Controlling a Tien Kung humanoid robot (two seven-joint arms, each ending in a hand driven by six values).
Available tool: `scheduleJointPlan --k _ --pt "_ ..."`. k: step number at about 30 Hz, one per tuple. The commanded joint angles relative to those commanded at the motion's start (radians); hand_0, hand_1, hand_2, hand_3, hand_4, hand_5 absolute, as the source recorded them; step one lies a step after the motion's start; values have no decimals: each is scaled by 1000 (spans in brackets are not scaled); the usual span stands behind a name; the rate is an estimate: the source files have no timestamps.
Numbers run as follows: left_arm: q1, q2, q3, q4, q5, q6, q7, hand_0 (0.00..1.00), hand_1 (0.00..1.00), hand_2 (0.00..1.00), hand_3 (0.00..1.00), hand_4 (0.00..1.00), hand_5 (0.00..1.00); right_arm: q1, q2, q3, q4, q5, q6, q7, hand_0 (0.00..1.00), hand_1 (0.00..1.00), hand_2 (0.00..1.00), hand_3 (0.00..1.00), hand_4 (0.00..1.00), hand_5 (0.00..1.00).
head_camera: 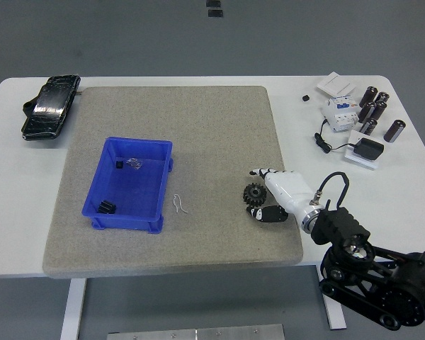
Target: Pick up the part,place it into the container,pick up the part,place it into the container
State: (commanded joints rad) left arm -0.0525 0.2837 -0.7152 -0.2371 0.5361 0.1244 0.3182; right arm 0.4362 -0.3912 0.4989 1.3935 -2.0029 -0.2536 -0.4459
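The small dark toothed metal gear (253, 193) is being enclosed by the white right robot hand (263, 198), fingers curling but not visibly clamped; a centred grip is needed before lifting.

White hand (268, 193) with black fingertip pads on a black arm (372, 265); touching its fingers, a dark grey-black gear (253, 194). Beneath both, a speckled grey-beige mat (198, 127) on a white table (411, 184). Left of the hand, a white wire clip (180, 204), then a bright blue bin (131, 184) holding small black parts (107, 207). Far left, a glossy black pouch (50, 108). Beyond the hand to the right, dark brown cylinders (375, 110), a white breaker (339, 112) and a black adapter (369, 149).
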Motion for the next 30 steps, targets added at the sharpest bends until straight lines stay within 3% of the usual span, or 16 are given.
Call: scheduleJointPlan --k 1,2,7,8,25,26,30 --pt "0 0 0 0 0 0 0 678 634 605 586 641 284 1 0 -2 -2 2 -1 1 524 688 771 829 804 413" --pt "0 0 0 0 0 0 0 678 634 605 586 641 283 2 0 -4 -4 3 -2 2 503 650 695 776 799 411" --pt "0 0 2 0 -2 0 -1 678 634 605 586 641 283 11 4 -15 -19 8 -2 4 503 650 695 776 799 411" --pt "0 0 2 0 -2 0 -1 678 634 604 586 642 282 12 4 -17 -20 9 -2 4 480 618 642 719 789 420" --pt "-1 0 5 0 -6 0 -3 678 634 604 586 642 284 16 2 -37 -27 7 -26 19 450 572 568 665 747 410" --pt "0 0 5 0 -6 0 -4 678 634 605 586 641 283 15 2 -38 -28 7 -27 19 436 554 539 651 620 190" --pt "0 1 6 0 -7 1 -4 678 634 605 586 641 283 15 3 -42 -34 4 -31 20 436 554 539 651 620 190"
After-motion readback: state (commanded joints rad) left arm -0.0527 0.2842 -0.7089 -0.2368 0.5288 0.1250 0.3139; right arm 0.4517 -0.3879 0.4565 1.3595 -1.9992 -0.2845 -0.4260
